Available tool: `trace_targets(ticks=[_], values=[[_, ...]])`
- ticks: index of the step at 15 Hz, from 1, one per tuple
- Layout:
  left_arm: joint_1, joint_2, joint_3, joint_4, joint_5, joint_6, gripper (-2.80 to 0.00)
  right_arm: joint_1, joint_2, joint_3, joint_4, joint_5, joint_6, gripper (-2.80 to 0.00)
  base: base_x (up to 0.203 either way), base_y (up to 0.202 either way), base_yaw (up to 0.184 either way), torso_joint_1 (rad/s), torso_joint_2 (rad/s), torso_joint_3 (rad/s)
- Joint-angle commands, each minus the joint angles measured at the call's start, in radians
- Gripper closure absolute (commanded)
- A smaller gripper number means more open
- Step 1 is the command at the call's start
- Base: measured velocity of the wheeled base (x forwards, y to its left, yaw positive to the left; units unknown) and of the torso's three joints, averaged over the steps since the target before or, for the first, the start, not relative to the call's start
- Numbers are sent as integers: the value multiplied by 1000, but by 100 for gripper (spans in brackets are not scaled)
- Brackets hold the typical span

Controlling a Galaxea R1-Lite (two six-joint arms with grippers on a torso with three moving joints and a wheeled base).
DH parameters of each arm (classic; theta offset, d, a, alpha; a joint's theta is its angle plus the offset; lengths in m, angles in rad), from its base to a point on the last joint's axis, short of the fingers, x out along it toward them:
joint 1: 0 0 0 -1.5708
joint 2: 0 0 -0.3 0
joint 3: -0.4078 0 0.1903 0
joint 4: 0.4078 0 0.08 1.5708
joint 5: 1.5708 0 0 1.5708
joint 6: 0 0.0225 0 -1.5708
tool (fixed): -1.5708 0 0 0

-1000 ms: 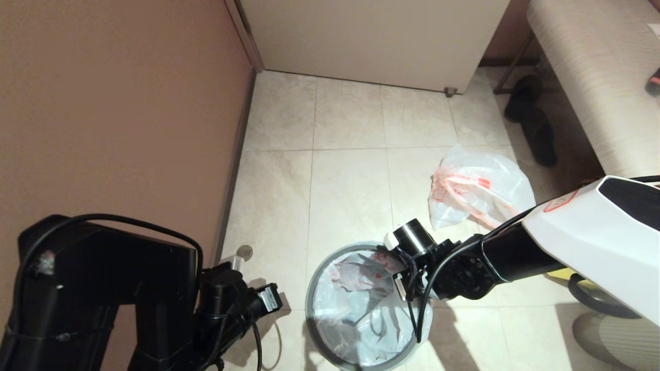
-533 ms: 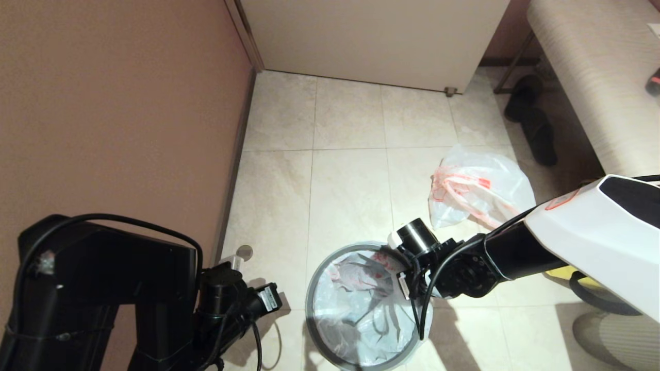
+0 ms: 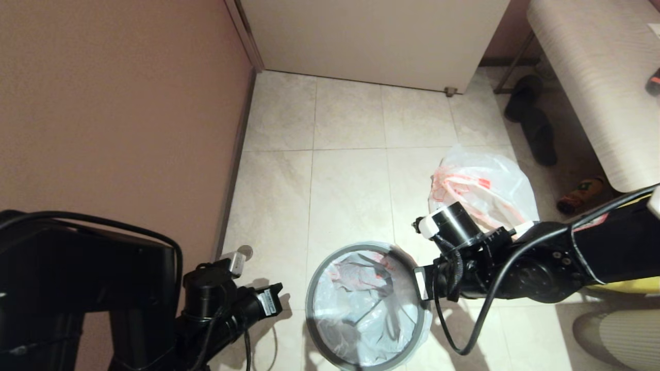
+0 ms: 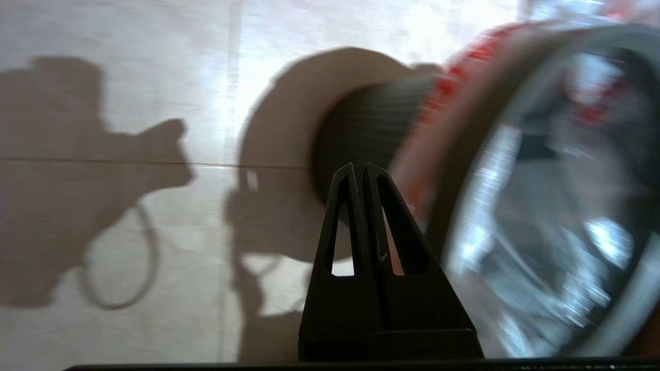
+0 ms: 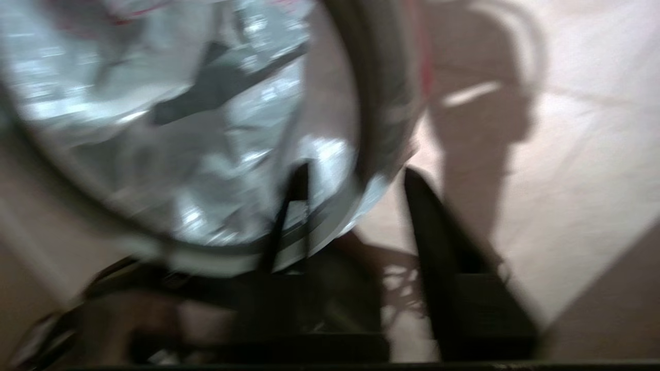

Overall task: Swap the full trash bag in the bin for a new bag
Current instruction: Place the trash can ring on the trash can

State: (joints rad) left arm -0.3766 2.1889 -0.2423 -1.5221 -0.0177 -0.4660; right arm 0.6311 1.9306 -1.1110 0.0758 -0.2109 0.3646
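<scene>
Two bags are seen in the head view: the full trash bag [image 3: 482, 188] is lying on the floor well beyond the bin [image 3: 367, 305], toward the far right, and the new bag [image 3: 361, 304] is already lining the bin, its pink-red hem bunched at the far rim. The step in hand is judged to be drawing both arms up and away, with the liner already over the grey hoop. The right pincer [image 3: 420, 284] is placed just at the bin's right rim; the left pincer [image 3: 273, 299] is held low near the wall side of the floor, apart from the bin. Finger state is shut for the left, parted for the right; whether the right fingers are moving is not readable here.

From the left wrist view, the left pincer [image 4: 359, 178] is shown fully closed, nothing between the fingers, with the bin's outer wall and red hem just ahead.

From the right wrist view, the right pincer [image 5: 356, 178] is shown parted, one finger inside the rim and one outside, straddling the hoop; no plastic is seen clamped. Next, a drawing back of both arms from the bin is judged needed, with the liner left as it is.
</scene>
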Motion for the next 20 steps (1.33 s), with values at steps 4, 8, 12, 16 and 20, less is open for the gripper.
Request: trace_targets(ticks=[4,8,12,16,20], values=[[53,-157,99,-48,-378,-39,0,-112,-131,65,69,393,156,0,0,0,0,0,0,0],[114,-96,100,-48,-604,-79,0,-159,-116,74,67,532,163,0,0,0,0,0,0,0],[156,-56,89,-40,-602,-51,0,-167,-108,73,65,529,160,0,0,0,0,0,0,0],[153,-11,97,-34,-581,48,0,-208,-106,166,-116,571,139,0,0,0,0,0,0,0],[116,4,104,-38,-574,53,0,-245,-113,338,-339,917,104,0,0,0,0,0,0,0]])
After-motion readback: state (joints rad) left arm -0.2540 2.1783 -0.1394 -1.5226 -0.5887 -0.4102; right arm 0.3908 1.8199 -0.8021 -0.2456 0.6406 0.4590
